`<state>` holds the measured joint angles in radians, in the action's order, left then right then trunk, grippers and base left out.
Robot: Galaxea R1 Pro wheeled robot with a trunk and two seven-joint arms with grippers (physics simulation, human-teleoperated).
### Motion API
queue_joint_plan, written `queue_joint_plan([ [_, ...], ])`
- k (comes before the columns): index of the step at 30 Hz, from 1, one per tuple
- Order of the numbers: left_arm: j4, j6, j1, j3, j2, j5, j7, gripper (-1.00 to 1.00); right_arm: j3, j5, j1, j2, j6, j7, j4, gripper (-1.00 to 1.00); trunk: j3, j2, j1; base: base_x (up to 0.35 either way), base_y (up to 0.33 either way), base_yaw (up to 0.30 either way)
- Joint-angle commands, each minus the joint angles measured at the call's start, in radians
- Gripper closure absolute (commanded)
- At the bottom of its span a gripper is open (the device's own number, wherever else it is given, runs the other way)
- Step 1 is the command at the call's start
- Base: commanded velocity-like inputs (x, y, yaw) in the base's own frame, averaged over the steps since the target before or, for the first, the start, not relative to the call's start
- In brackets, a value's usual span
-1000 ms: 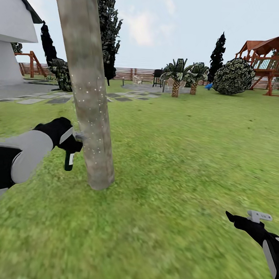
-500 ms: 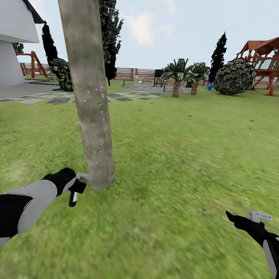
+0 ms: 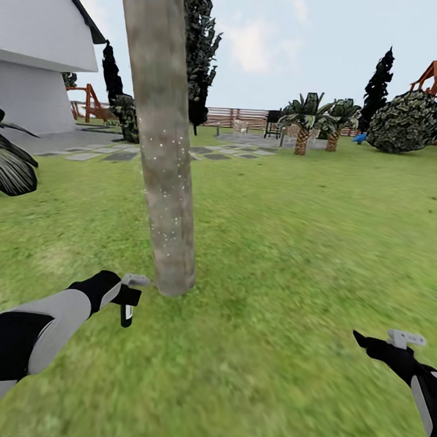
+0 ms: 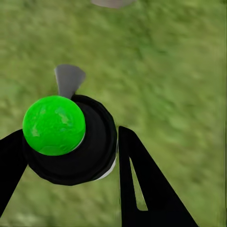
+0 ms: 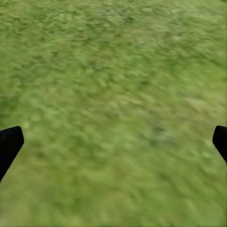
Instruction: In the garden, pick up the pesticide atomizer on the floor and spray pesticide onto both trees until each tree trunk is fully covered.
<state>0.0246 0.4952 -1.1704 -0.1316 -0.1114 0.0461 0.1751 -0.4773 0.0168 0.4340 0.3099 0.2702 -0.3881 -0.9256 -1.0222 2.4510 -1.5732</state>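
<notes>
Your left claw holds the pesticide atomizer at the foot of a tree trunk on the lawn.

Head view: your left claw [image 3: 126, 295] is closed around the pesticide atomizer [image 3: 128, 306], just beside the base of the speckled tree trunk [image 3: 165, 158]; your right claw [image 3: 391, 341] hangs low over the grass [image 3: 294, 248], well apart. Left wrist view: black fingers [image 4: 142, 184] clamp the bottle [image 4: 71, 139], its green top facing you. Right wrist view: fingertips [image 5: 9, 144] spread wide over grass, holding nothing.
</notes>
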Motion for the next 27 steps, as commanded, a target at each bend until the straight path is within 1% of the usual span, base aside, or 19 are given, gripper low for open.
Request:
queue_joint_plan([
  [1,0.000,0.000,0.000,0.000,0.000,0.000,0.000,1.00,0.000,0.000,0.000,0.000,0.000,0.000,0.000,-1.00,0.000,0.000,0.000,0.072,-0.316,0.129],
  [6,0.000,0.000,0.000,0.000,0.002,-0.002,0.000,1.00,-0.001,-0.001,0.000,0.000,0.000,0.000,0.000,-1.00,0.000,0.000,0.000,0.015,-0.336,0.026],
  [8,0.000,0.000,0.000,0.000,0.008,-0.002,0.000,1.00,-0.001,-0.001,0.000,0.000,0.000,0.000,0.000,-1.00,0.000,0.000,0.000,0.001,-0.340,0.040],
  [14,0.000,0.000,0.000,0.000,0.015,-0.002,0.000,1.00,-0.001,0.000,0.000,0.000,0.001,0.000,0.000,-1.00,0.000,0.000,0.000,0.000,-0.329,0.219],
  [16,0.000,0.000,0.000,-0.001,0.017,-0.001,0.000,1.00,-0.001,-0.001,0.000,0.000,0.000,0.000,0.000,-1.00,0.000,0.000,0.000,0.000,-0.136,0.252],
  [19,0.000,-0.001,0.000,0.000,0.027,-0.001,0.000,1.00,-0.001,0.000,0.000,0.000,0.000,0.000,0.000,-1.00,0.000,0.000,0.000,0.000,-0.039,0.254],
  [23,0.000,-0.001,0.001,0.000,0.030,0.000,0.000,1.00,-0.001,-0.001,0.000,0.000,0.000,0.000,0.000,-1.00,0.000,0.000,0.000,0.000,-0.013,0.255],
  [27,0.000,-0.001,0.001,0.000,0.031,0.000,0.000,1.00,-0.001,-0.001,0.000,0.000,0.000,0.000,0.000,-1.00,0.000,0.000,0.000,0.000,-0.227,0.175],
])
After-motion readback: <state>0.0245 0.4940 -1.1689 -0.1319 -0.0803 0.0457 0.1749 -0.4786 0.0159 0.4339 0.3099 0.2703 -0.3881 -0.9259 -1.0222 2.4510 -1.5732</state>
